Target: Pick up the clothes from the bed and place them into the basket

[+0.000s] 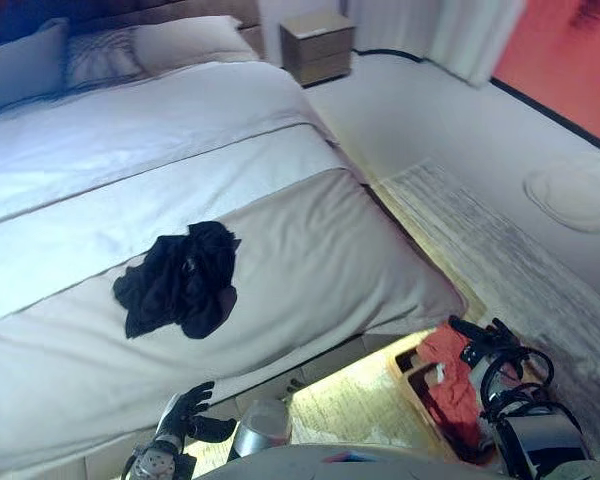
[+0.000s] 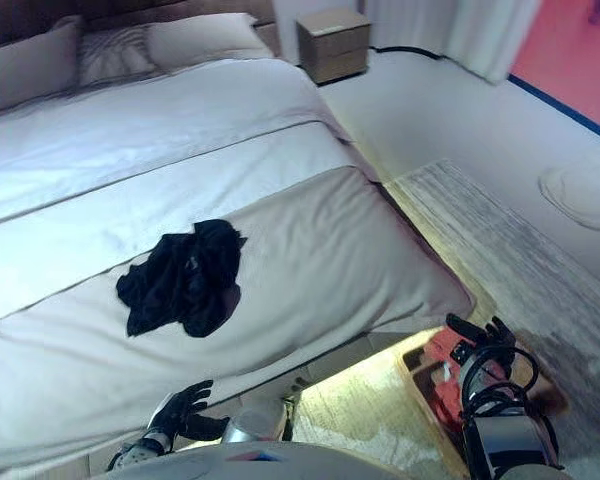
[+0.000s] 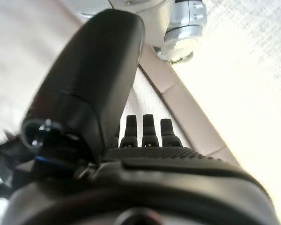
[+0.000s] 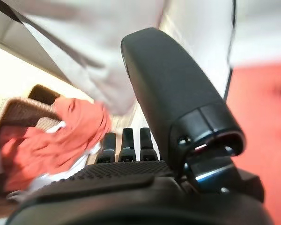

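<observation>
A crumpled black garment (image 1: 183, 280) lies on the bed's grey cover (image 1: 310, 250), a little left of centre. Below the bed's front edge my left hand (image 1: 185, 410) hangs with fingers spread and straight, holding nothing. On the floor at the lower right stands a brown woven basket (image 1: 412, 372) with a red garment (image 1: 450, 375) in it; the red garment (image 4: 61, 131) also shows in the right wrist view. My right hand (image 1: 485, 340) hovers just above that basket with fingers straight, empty.
Pillows (image 1: 100, 55) lie at the head of the bed. A wooden nightstand (image 1: 318, 45) stands beyond its far corner, by a white curtain (image 1: 460, 35). A pale rug (image 1: 500, 260) runs along the bed's right side, and a round flat object (image 1: 575, 195) lies on the floor.
</observation>
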